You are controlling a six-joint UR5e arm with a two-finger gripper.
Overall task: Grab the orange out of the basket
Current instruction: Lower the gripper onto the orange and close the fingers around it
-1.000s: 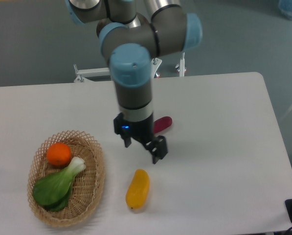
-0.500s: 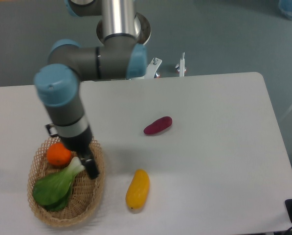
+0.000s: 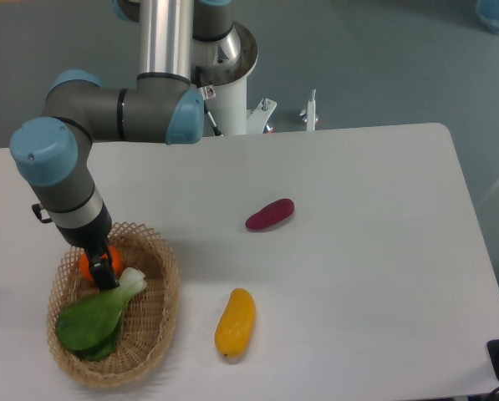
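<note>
The orange (image 3: 85, 266) lies at the back of the woven wicker basket (image 3: 164, 322) on the left of the table, mostly covered by my gripper (image 3: 100, 265). The gripper is coming down towards the fruit from above. One dark finger (image 3: 105, 272) crosses the orange's front, and orange skin shows on both sides of it. The other finger is above the fruit. The jaws look open above the orange, and I see no lift off the basket floor.
A green leafy bok choy (image 3: 90, 322) lies in the basket just in front of the orange, its white stalk below the gripper's finger. A long yellow-orange fruit (image 3: 235, 322) and a purple sweet potato (image 3: 270, 214) lie on the white table to the right.
The arm has swung left from the table's middle to the basket, and the gripper has dropped towards the orange. The fruit and the greens have stayed in place.
</note>
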